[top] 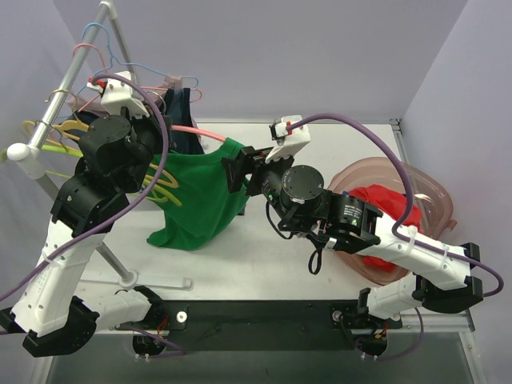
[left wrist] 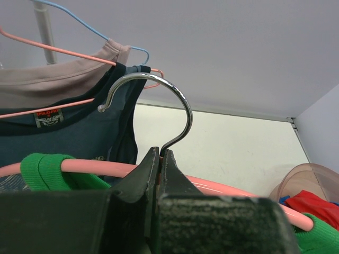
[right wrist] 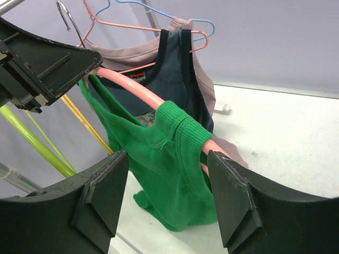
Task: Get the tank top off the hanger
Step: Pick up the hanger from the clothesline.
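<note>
Green tank top (top: pixel 196 200) on pink hanger (top: pixel 200 131).
Both wrist views show the left hand (left wrist: pixel 159 161) clamping the hook (left wrist: pixel 184 106); right hand (right wrist: pixel 167 164) gapes wide astride a strap (right wrist: pixel 177 127).

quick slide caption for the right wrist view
Open right gripper lined up on the strap of the green tank top, looped over the pink hanger; other tops hang behind.

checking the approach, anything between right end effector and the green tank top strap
Nothing: the right wrist view shows a bare stretch from the right end effector to the green strap on the pink hanger.
</note>
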You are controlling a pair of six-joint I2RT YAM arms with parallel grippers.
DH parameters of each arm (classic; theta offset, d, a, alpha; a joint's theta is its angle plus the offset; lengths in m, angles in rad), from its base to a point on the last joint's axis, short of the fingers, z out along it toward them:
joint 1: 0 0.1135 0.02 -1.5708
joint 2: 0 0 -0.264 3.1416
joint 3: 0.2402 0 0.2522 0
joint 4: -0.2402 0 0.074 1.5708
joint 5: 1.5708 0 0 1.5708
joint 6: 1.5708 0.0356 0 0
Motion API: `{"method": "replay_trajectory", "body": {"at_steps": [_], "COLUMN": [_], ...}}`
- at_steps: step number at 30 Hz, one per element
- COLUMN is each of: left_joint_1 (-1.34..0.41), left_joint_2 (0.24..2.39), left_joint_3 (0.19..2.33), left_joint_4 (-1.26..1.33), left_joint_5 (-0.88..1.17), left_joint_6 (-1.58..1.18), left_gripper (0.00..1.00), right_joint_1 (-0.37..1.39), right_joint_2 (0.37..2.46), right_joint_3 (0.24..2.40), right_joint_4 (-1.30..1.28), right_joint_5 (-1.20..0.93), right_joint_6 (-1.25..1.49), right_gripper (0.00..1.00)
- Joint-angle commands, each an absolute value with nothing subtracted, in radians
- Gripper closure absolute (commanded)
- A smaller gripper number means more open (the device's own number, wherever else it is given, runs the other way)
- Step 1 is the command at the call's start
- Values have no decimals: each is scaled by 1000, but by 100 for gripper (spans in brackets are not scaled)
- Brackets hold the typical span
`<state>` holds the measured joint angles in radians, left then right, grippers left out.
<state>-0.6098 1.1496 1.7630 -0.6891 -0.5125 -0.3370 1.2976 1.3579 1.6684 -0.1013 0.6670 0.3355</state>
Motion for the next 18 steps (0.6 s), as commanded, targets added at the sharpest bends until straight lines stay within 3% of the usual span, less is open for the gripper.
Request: {"method": "replay_trajectory", "body": {"at_steps": [1, 4, 18], "left_joint_1": [-627, -640, -658], "left_joint_2": [1134, 1131, 1106], "left_joint_3": [1786, 1789, 1798], "left_joint_4": [-565, -554, -545], "left_joint_5": [-560, -555, -540], "left_joint_6": [-351, -354, -380], "left_gripper": [100, 100, 100], "right_joint_1": [1304, 1304, 1289], "right_joint_2": [1361, 1355, 1400], "right_joint_3": [1678, 1646, 1667], "right_joint_4": [-89, -54, -8], "right_joint_5": [718, 710, 785], "right_joint_6": [351, 357, 279], "right_gripper": [39, 45, 45]}}
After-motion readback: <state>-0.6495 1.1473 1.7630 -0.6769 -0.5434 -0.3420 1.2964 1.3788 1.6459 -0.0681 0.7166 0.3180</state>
